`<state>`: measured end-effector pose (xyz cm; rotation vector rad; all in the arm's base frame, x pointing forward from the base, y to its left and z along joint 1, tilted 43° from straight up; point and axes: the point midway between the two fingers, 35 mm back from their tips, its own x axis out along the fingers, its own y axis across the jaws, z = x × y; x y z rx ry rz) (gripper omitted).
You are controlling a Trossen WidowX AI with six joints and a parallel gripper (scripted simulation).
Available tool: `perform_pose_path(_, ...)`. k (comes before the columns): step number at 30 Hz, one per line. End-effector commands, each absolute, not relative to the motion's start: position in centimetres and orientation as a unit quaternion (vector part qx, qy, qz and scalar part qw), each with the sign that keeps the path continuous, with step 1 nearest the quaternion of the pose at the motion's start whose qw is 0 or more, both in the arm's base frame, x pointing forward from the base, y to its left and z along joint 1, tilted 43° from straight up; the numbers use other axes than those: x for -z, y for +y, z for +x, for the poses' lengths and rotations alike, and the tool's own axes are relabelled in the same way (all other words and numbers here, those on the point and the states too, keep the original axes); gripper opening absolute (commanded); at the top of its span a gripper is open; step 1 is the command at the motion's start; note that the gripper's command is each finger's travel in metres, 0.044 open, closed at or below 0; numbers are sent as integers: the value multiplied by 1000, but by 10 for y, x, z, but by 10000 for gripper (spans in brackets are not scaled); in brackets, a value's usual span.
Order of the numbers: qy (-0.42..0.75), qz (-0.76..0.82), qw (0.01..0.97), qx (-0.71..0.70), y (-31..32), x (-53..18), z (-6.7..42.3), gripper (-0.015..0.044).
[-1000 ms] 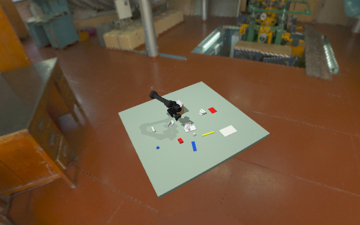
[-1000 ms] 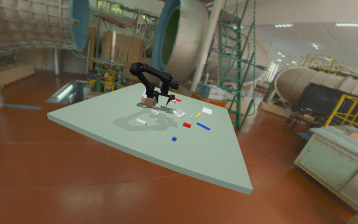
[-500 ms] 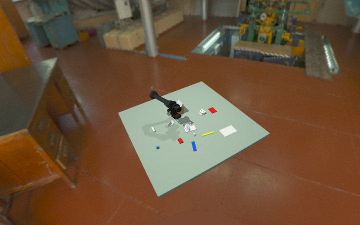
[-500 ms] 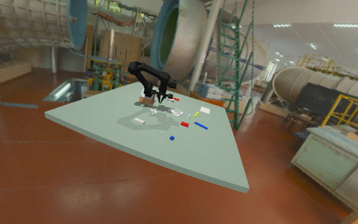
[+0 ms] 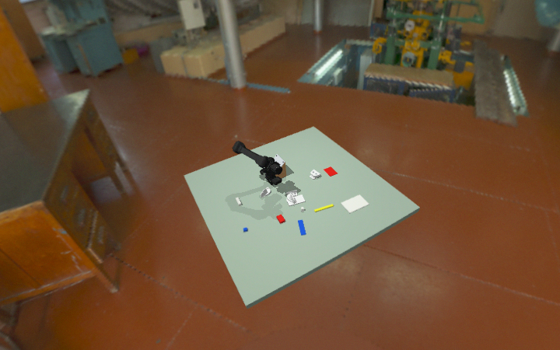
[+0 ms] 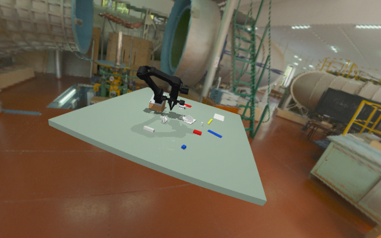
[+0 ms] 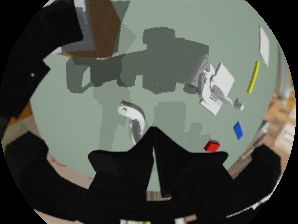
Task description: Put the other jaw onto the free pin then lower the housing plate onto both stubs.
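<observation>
My black gripper is shut and empty, fingertips together, above the table. A loose white curved jaw lies on the table near the gripper. The white base carries a white jaw and other white parts; whether the teeth mesh is too small to tell. A white piece with dark holes, perhaps the housing plate, lies farther off on other white parts.
A brown box stands by the arm. A red block, blue strip, yellow bar, white block and blue cube lie around.
</observation>
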<state>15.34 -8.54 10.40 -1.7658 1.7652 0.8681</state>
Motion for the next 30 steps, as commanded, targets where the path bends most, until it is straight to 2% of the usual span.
perform_pose_path(1,647,-647,247,-318,-85,-104,153,0)
perform_pose_path(3,647,-647,247,-318,-85,-104,153,0)
perform_pose_path(20,647,-647,247,-318,-85,-104,153,440)
perform_pose_path(30,647,-647,247,-318,-85,-104,153,440)
